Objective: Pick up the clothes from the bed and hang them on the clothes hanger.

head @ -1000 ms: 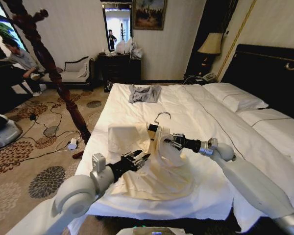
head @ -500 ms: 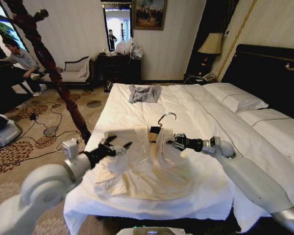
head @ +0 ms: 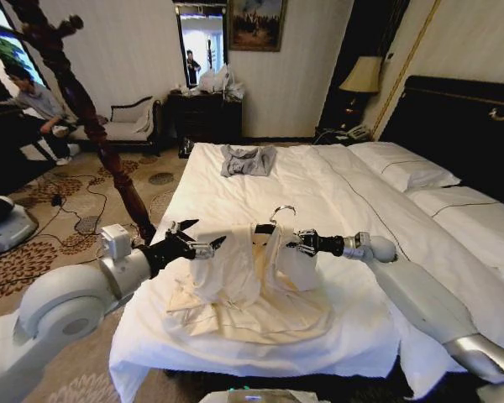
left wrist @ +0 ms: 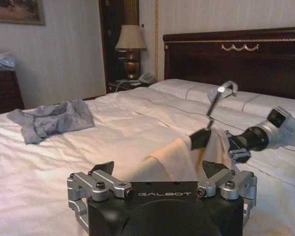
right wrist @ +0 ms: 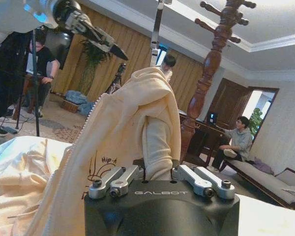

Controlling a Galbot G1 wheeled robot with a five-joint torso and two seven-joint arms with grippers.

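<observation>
Near the bed's [head: 336, 189] foot edge, thin wrinkled cream clothes [head: 252, 290] draped a slim black clothes hanger [head: 273, 222]. The right gripper [head: 301, 243] pinched the fabric; the left gripper [head: 197, 245] gaped empty. A grey garment [head: 247, 159] lay beyond.

"GALBOT" marks each claw's housing; the clothes [right wrist: 119, 147] bear scribbled writing, possibly "Hip-A".

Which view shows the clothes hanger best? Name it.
Head view: the clothes hanger shows its silver hook and black shoulders, with the clothes draped over it. Left wrist view shows the hook and one shoulder. Right wrist view shows part of the hook above the cloth.
</observation>
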